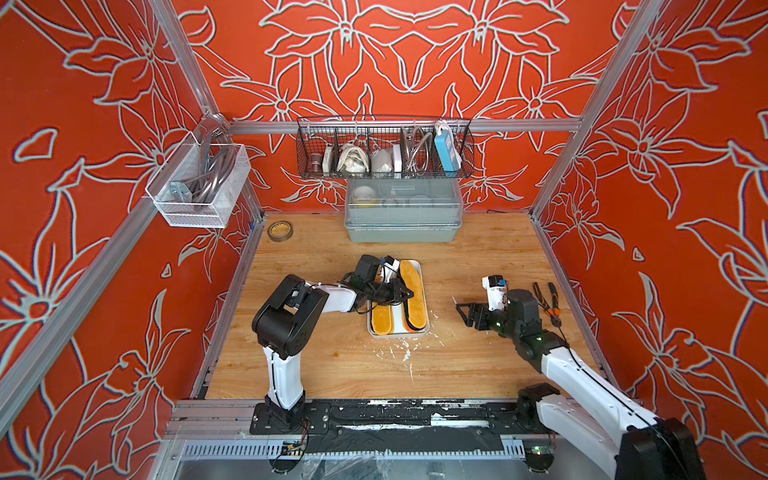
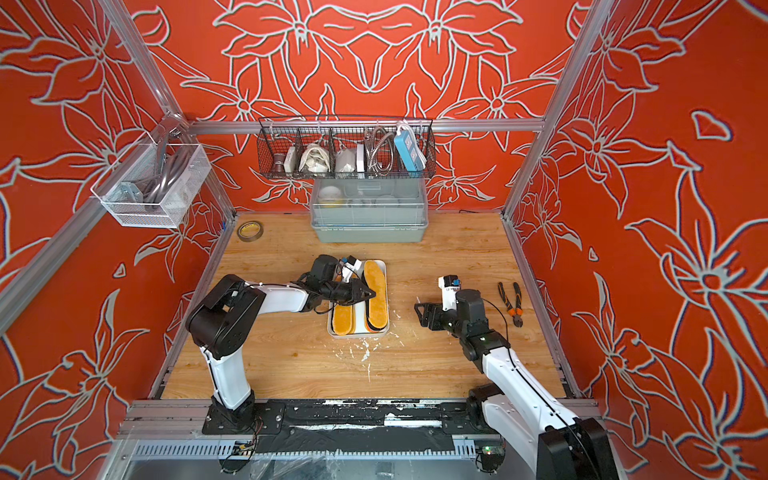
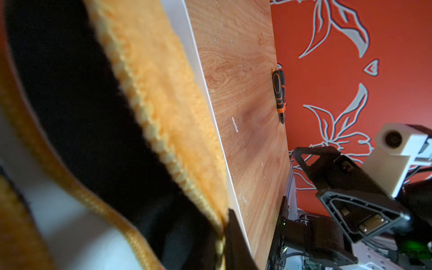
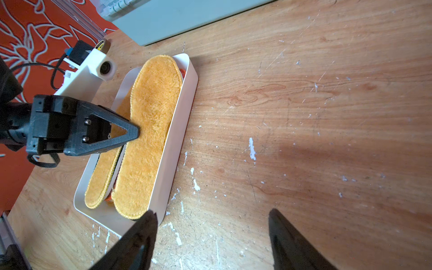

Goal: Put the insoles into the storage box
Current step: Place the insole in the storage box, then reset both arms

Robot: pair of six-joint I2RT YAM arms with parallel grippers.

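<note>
The white storage box [image 1: 420, 266] [image 2: 360, 335] [image 4: 180, 131] sits mid-table with insoles stacked inside. An amber insole [image 1: 415, 299] [image 2: 378, 299] [image 4: 149, 131] [image 3: 163, 81] lies on top along its right side. Another amber insole [image 1: 382, 320] [image 4: 102, 177] lies on its left, and black insoles [image 3: 70, 105] show between them. My left gripper [image 1: 409, 294] [image 2: 372, 294] [image 4: 138, 133] [image 3: 228, 215] reaches over the box, jaws narrow on the right amber insole's stitched edge. My right gripper [image 1: 459, 309] [image 2: 417, 309] [image 4: 211, 212] hovers open over bare wood right of the box, holding nothing.
Orange-handled pliers [image 1: 548, 301] [image 2: 510, 303] [image 3: 279, 93] lie near the right edge. A grey-green lidded bin [image 1: 403, 216] stands at the back, with a tape roll [image 1: 279, 230] at back left. Wire baskets [image 1: 384, 149] [image 1: 199, 187] hang on the frame.
</note>
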